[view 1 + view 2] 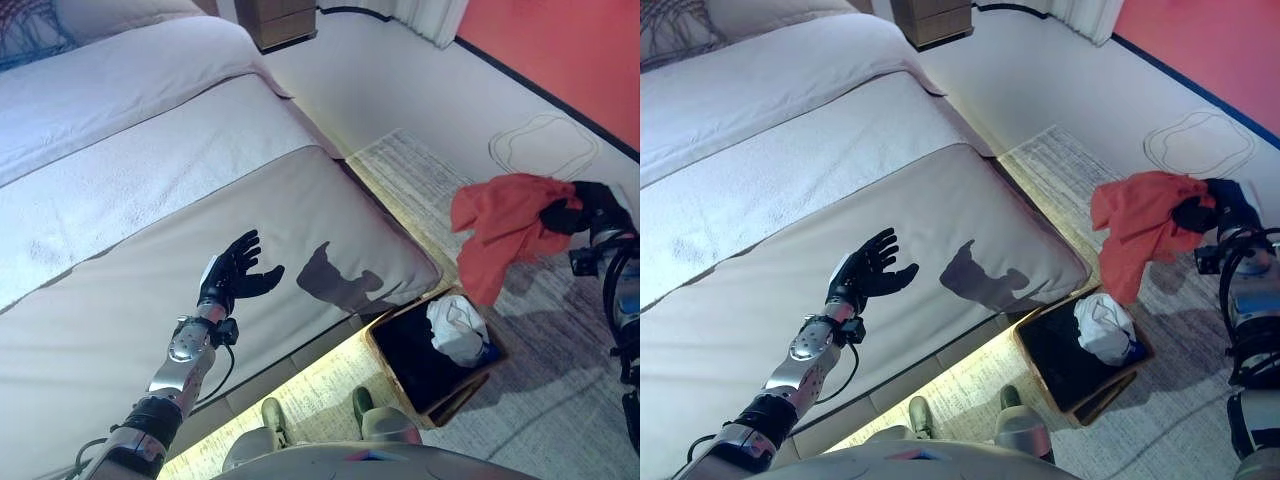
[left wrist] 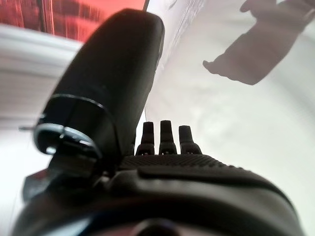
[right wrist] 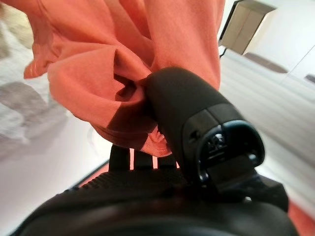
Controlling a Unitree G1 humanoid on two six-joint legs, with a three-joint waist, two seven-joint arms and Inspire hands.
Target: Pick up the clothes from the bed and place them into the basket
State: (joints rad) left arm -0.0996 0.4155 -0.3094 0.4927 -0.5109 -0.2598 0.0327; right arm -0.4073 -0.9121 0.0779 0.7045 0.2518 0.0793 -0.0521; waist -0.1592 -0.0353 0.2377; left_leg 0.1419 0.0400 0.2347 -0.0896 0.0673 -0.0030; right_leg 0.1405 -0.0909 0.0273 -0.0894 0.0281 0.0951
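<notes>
My right hand is shut on an orange-red garment and holds it in the air above and just beyond the basket, which stands on the rug beside the bed. The cloth hangs down from the hand; the right wrist view shows it pinched between thumb and fingers. A white garment lies in the basket's right end. My left hand is open with straight fingers, raised over the bare beige bed cover. The left wrist view shows its fingers straight above the cover.
The bed runs up the left, with a white sheet and pillows at the top. A striped rug lies under the basket. A wooden nightstand stands at the far wall. The pale floor lies beyond the rug, bounded by a red wall.
</notes>
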